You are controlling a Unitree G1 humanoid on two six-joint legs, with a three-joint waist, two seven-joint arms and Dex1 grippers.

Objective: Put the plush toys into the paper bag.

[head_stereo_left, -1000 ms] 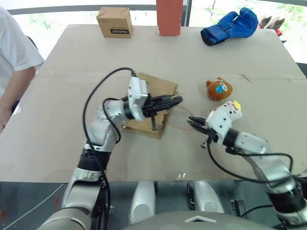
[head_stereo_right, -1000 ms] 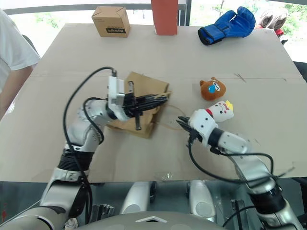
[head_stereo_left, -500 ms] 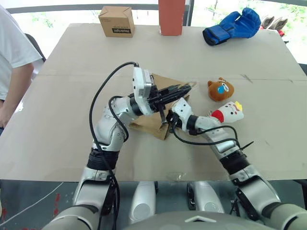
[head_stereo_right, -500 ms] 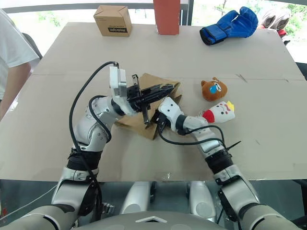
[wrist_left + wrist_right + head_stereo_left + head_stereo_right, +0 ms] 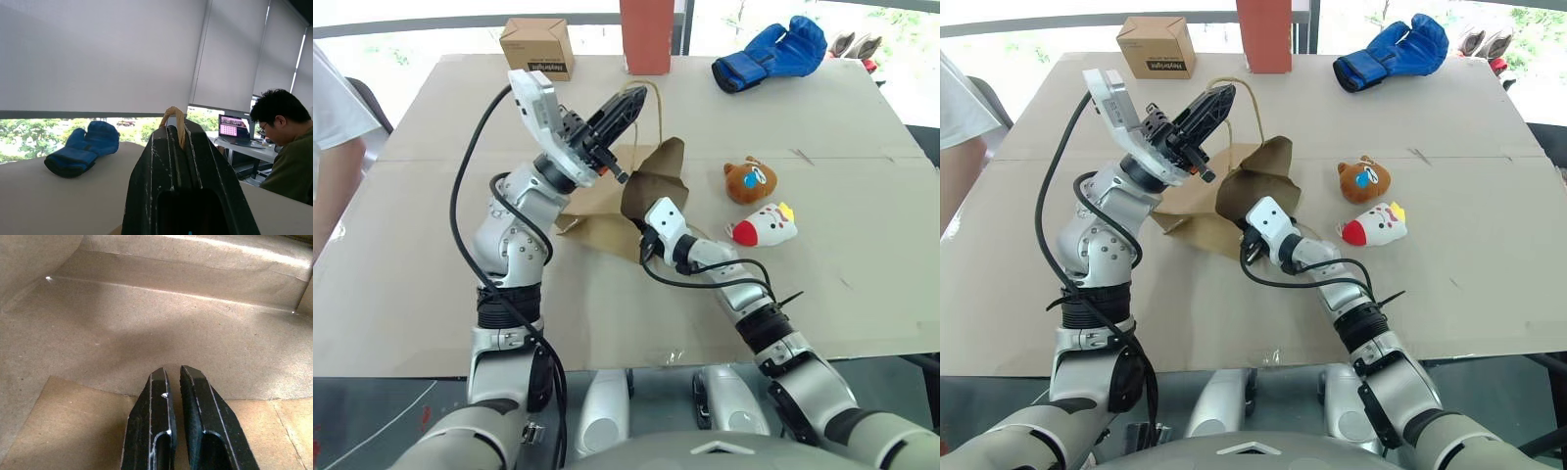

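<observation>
Kraft paper bag [image 5: 607, 201], handle in clenched left gripper [image 5: 631, 101] jaws; right gripper [image 5: 174, 377] jaws clenched inside; cardboard box [image 5: 536, 47] print unreadable.

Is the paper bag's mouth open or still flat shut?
Partly open: the left gripper lifts a handle, raising the paper bag, and the right gripper is inside.

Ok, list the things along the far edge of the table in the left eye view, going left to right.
small cardboard box → red upright block → blue boxing glove
</observation>
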